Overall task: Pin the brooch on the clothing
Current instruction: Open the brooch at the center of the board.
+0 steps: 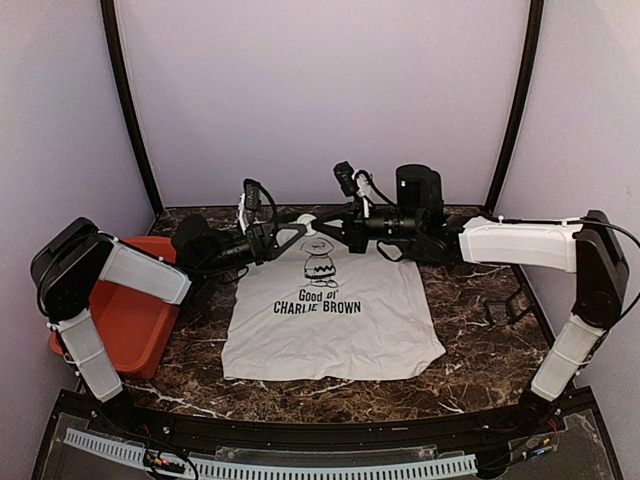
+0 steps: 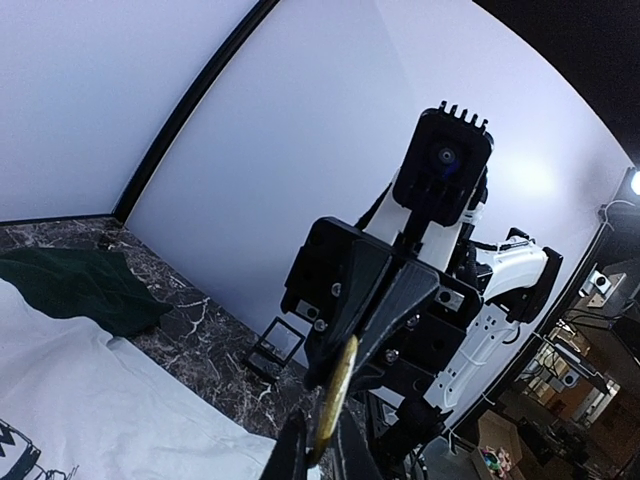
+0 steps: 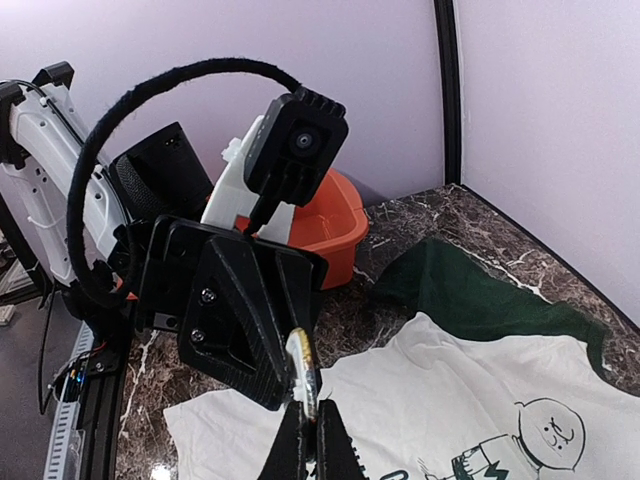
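The white T-shirt (image 1: 330, 320) with dark green sleeves and the "Good ol' CHARLIE BROWN" print lies flat on the marble table. It also shows in the left wrist view (image 2: 90, 400) and the right wrist view (image 3: 480, 400). My two grippers meet tip to tip above its collar. The brooch (image 1: 307, 224), a thin gold-rimmed disc seen edge-on (image 2: 335, 395) (image 3: 306, 362), is pinched in my right gripper. My left gripper (image 1: 291, 229) (image 2: 318, 455) is slightly open around one edge of it. My right gripper (image 1: 322, 226) (image 3: 306, 440) is shut on the opposite edge. The brooch hangs above the cloth, not touching it.
An orange bin (image 1: 130, 310) stands at the left table edge beside the left arm and shows in the right wrist view (image 3: 325, 225). A small black frame-like object (image 1: 505, 305) lies on the marble right of the shirt, also in the left wrist view (image 2: 275, 348). Walls enclose the back and sides.
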You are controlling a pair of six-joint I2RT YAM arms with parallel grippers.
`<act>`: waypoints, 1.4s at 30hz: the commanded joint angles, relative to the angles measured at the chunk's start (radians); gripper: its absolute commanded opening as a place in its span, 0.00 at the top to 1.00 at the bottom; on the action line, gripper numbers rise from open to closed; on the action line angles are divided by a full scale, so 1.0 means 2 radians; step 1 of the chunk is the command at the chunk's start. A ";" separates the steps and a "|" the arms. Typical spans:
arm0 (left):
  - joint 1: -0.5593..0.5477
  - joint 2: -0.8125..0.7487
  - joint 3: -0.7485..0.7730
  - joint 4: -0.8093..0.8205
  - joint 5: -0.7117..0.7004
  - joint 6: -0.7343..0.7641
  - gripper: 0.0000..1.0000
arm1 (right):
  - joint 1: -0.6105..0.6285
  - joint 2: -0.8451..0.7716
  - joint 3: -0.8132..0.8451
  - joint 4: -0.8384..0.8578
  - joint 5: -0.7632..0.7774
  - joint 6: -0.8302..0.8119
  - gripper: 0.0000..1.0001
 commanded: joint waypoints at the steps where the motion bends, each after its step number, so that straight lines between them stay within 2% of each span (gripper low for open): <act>1: -0.016 -0.027 0.010 0.018 0.011 0.016 0.93 | 0.027 0.016 0.020 0.000 0.013 -0.012 1.00; 6: -0.015 -0.034 -0.002 0.054 0.007 0.009 0.74 | 0.027 0.009 0.016 0.001 0.025 -0.009 1.00; 12: -0.003 -0.042 -0.008 0.085 0.008 -0.005 0.69 | 0.026 -0.008 0.000 0.004 0.037 -0.012 1.00; 16: 0.008 -0.032 -0.009 0.133 0.005 -0.050 0.65 | 0.019 -0.019 -0.014 0.013 0.041 -0.010 1.00; 22: 0.012 -0.016 0.006 0.140 0.018 -0.081 0.68 | 0.008 -0.033 -0.033 0.031 0.041 -0.008 1.00; 34: 0.011 -0.010 0.018 0.089 0.026 -0.071 0.68 | 0.007 -0.028 -0.030 0.037 0.039 -0.010 1.00; 42: 0.007 -0.006 0.023 0.071 0.032 -0.066 0.75 | 0.007 -0.027 -0.024 0.034 0.041 -0.013 1.00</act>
